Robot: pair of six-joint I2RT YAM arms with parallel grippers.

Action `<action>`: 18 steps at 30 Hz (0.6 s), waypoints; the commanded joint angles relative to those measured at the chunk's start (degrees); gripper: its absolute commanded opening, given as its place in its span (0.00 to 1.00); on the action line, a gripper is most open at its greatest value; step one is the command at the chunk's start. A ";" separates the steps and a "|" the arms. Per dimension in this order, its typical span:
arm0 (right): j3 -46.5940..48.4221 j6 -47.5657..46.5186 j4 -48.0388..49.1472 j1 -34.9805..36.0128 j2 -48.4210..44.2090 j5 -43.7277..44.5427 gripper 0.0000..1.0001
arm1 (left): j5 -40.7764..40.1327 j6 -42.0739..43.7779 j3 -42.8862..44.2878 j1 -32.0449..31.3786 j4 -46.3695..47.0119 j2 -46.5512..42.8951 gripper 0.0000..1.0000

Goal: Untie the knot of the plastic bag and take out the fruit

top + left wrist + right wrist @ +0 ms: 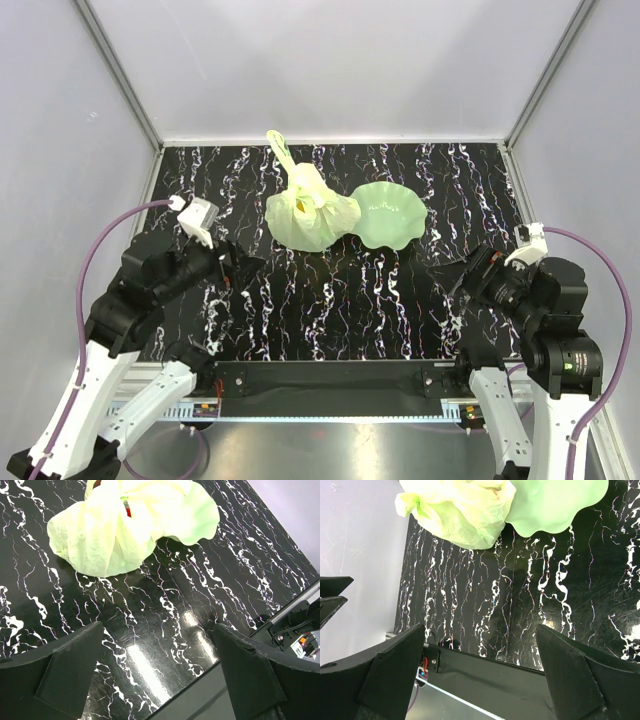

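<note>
Approach seems the step in hand: the plastic bag [305, 222] sits mid-table against the green dish [392, 215], knot [302, 188] tied, fruit [128, 511] inside, while left gripper [157, 626] and right gripper [480, 626] hang wide open well short of it, so one must next reach a knot end.

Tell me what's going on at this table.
Nothing is being handled yet. The plastic bag lies toward the far side of the table, its knot tied, beside a green wavy dish. The left end effector and right end effector are open, holding nothing, near the front edge and apart from the bag.
</note>
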 commanded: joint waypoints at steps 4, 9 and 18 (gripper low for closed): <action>0.34 -1.97 0.27 0.29 0.03 1.73 1.00 | 3.67 1.08 0.41 -0.28 1.65 -0.08 0.99; 0.52 -2.24 -2.36 0.29 -1.29 4.01 1.00 | 5.37 0.03 0.86 -0.19 -4.95 -3.50 0.99; -0.36 -1.36 -3.16 0.29 -4.81 3.93 1.00 | -9.61 10.91 -3.20 -0.10 13.77 10.26 0.99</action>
